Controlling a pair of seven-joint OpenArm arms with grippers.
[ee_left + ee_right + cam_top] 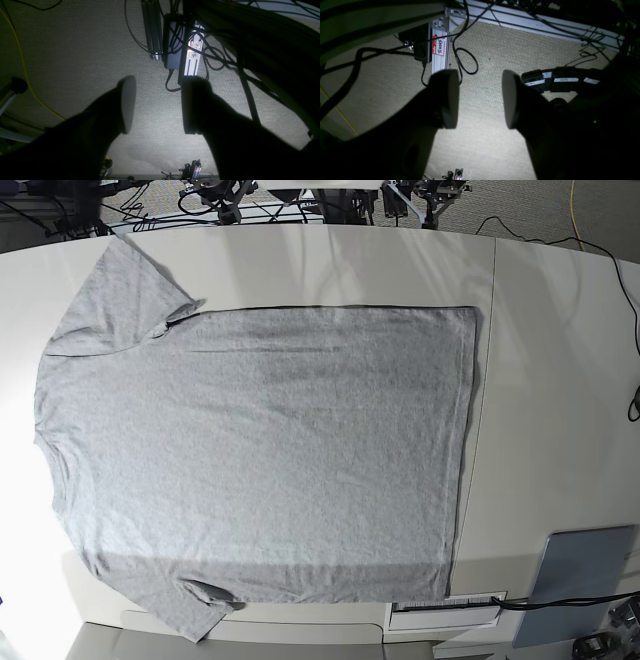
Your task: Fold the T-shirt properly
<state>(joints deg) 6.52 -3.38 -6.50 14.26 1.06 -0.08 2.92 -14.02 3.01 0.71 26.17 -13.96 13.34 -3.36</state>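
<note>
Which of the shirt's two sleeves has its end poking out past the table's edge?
The sleeve at the bottom of the overhead view; its end overhangs the table. The other sleeve lies flat on it.

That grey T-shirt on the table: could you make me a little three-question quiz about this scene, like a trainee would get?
1. True or false: the T-shirt lies spread flat on the white table, not yet folded.
2. Which thing lies near the table's corner, apart from the shirt's hem?
A. a red cup
B. a grey-blue flat panel
C. a pair of scissors
3. Fill in: in the wrist views, the left gripper and the right gripper both stand ____ with nothing between the fingers, only carpeted floor beyond.

Key: 1 true; 2 B; 3 open.
</note>
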